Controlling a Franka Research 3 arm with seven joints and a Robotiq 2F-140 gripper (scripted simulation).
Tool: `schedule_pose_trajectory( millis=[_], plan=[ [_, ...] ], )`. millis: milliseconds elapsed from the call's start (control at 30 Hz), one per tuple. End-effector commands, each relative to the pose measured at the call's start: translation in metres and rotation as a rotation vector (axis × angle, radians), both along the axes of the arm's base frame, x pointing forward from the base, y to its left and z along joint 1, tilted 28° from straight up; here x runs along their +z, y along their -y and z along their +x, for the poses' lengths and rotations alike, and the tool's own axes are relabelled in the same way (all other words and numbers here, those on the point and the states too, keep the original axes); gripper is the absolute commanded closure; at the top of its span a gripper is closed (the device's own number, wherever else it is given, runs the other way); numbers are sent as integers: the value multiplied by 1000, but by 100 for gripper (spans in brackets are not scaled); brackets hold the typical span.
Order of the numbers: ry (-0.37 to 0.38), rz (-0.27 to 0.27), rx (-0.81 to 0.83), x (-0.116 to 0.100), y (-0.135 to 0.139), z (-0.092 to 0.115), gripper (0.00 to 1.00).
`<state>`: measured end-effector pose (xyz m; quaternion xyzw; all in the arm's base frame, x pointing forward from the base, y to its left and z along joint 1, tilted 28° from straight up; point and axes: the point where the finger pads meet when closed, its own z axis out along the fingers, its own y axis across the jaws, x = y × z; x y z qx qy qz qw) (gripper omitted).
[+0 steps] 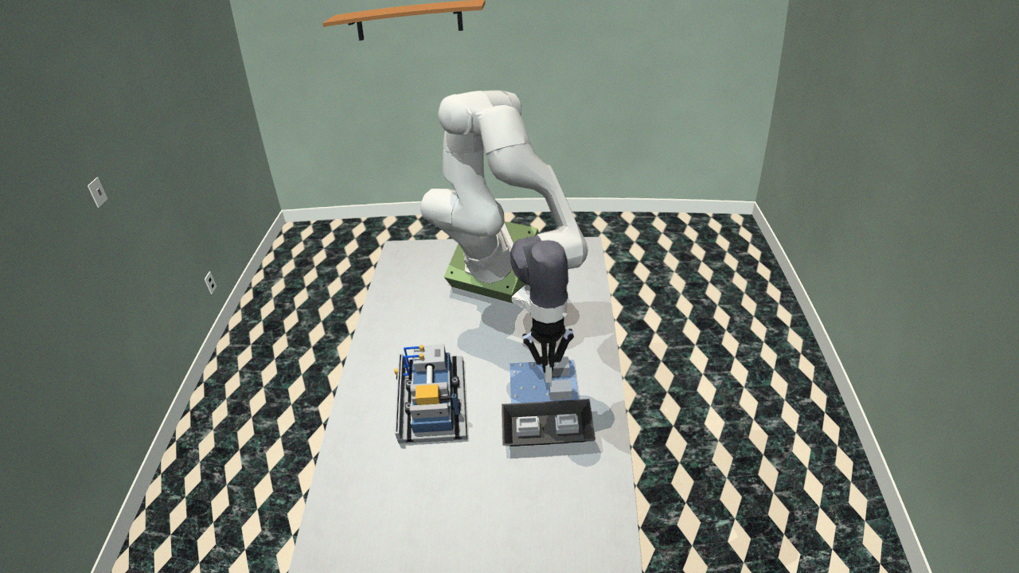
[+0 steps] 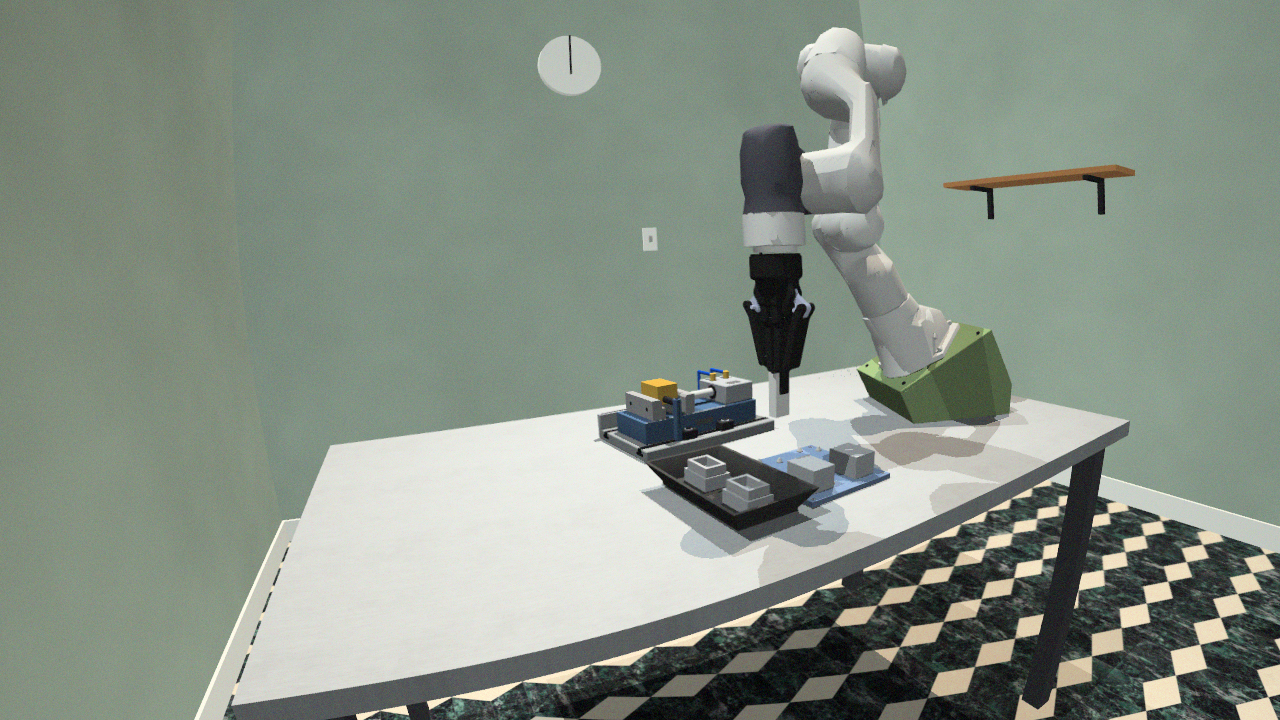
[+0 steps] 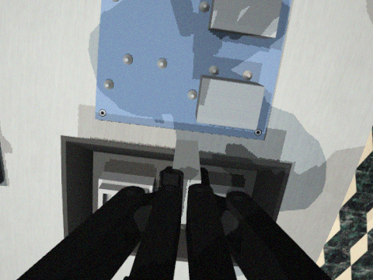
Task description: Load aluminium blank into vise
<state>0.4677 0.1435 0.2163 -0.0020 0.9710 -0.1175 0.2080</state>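
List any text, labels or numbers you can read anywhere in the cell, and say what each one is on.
None can be read.
Vise, blue plate, tray, blocks: no markings.
Wall clock: one hand, no numerals.
Wall plates: blank.
Arm and end effector: no brand visible.

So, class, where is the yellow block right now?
In the top view the yellow block sits in the vise on the left of the table, apart from the blue plate and dark tray to its right.
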Motion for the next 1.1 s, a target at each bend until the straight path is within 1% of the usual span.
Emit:
schedule_pose_trajectory(
  millis=[0,300,367,833,1067],
  plan=[
    [1,3,-4,3,-1,-1,100],
    [1,3,-4,18,-5,-8,100],
    [1,3,-4,18,-5,-8,100],
    [1,3,-4,52,-14,-24,100],
    [1,3,-4,58,-15,-27,100]
  ],
)
